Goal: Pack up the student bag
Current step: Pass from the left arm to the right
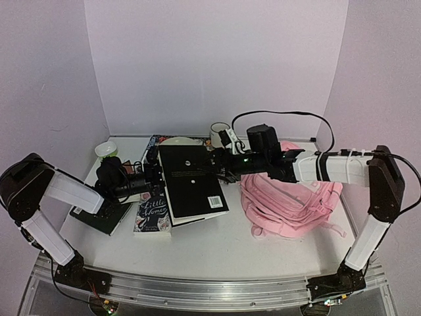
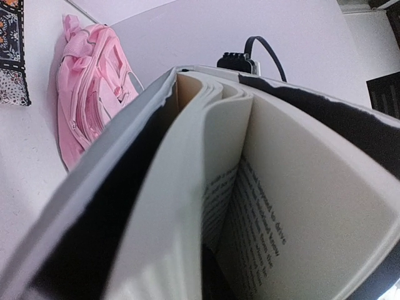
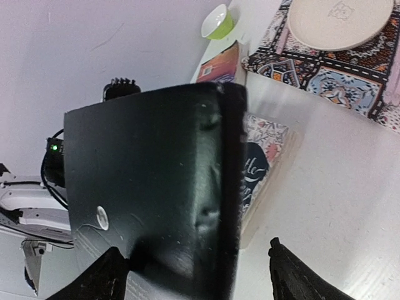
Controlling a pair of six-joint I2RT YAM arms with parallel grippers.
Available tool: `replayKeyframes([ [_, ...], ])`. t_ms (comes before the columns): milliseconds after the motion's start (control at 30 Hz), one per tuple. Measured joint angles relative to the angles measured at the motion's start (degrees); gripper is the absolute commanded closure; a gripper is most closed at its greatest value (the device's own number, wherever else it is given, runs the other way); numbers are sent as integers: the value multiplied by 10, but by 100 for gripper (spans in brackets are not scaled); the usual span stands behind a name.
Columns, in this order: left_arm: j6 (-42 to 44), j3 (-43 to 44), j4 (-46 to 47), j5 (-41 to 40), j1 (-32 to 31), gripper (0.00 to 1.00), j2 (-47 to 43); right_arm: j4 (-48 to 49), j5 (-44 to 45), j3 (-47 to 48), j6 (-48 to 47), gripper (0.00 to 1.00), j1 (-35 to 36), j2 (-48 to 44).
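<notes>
The pink student bag lies on its side at the right of the table, and it also shows in the left wrist view. A large black book is held up between both arms at mid-table. My left gripper is at its left edge. In the left wrist view the pages fan open close to the camera, with one dark finger between them. My right gripper is at the book's right edge. Its fingers stand wide apart on either side of the spine.
A "Little Women" book lies under the black book's left side. Another dark book lies under the left arm. At the back are a green bowl, a plate on a patterned mat and a mug.
</notes>
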Motion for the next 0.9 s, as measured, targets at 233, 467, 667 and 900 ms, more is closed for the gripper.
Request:
replayKeyframes([
  [233, -13, 8, 6, 1, 0, 90, 0, 117, -63, -1, 91, 69, -4, 30],
  [467, -24, 8, 32, 5, 3, 67, 9, 199, -104, -18, 148, 100, -16, 29],
  [667, -29, -7, 33, -4, 7, 41, 19, 231, -100, -40, 164, 100, -19, 28],
  [900, -26, -76, 36, -39, 38, 16, 19, 224, -68, -80, 175, 100, -23, 12],
])
